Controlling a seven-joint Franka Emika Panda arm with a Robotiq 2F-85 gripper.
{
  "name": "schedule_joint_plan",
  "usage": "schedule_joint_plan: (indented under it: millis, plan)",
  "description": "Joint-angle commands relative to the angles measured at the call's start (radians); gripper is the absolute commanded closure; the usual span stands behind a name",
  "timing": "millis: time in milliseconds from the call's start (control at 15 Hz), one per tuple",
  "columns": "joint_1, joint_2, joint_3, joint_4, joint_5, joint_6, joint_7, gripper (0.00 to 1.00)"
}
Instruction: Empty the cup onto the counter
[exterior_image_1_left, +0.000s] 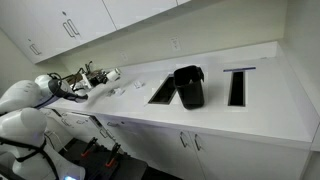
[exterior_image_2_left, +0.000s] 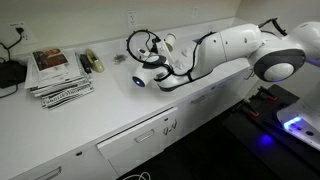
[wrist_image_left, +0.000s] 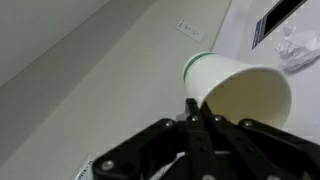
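My gripper (wrist_image_left: 193, 103) is shut on the rim of the cup (wrist_image_left: 245, 95), a pale whitish cup with a green band at its base. The cup lies tilted on its side, its open mouth faces the camera, and its inside looks empty. In an exterior view the gripper (exterior_image_1_left: 100, 76) holds the cup (exterior_image_1_left: 112, 73) just above the left end of the white counter (exterior_image_1_left: 260, 110). Small white crumpled bits (exterior_image_1_left: 116, 91) lie on the counter beside it, and they also show in the wrist view (wrist_image_left: 297, 47). In an exterior view the arm's wrist (exterior_image_2_left: 152, 68) hovers over the counter (exterior_image_2_left: 90, 120); the cup is hard to pick out there.
A big black container (exterior_image_1_left: 188, 87) stands between two dark cut-outs (exterior_image_1_left: 237, 86) in the counter. A stack of papers (exterior_image_2_left: 58, 76) and a black device (exterior_image_2_left: 10, 75) lie at the counter's far end. Wall cabinets (exterior_image_1_left: 70, 22) hang above.
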Motion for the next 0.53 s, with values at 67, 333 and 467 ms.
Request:
schedule_joint_plan:
  millis: [67, 333, 467]
  plan:
    - [0.004, 0.006, 0.008, 0.083, 0.023, 0.003, -0.016, 0.99]
    - [0.001, -0.018, 0.034, 0.116, 0.045, 0.006, -0.004, 0.99]
    - [0.0, -0.025, 0.057, 0.136, 0.054, 0.015, 0.003, 0.99]
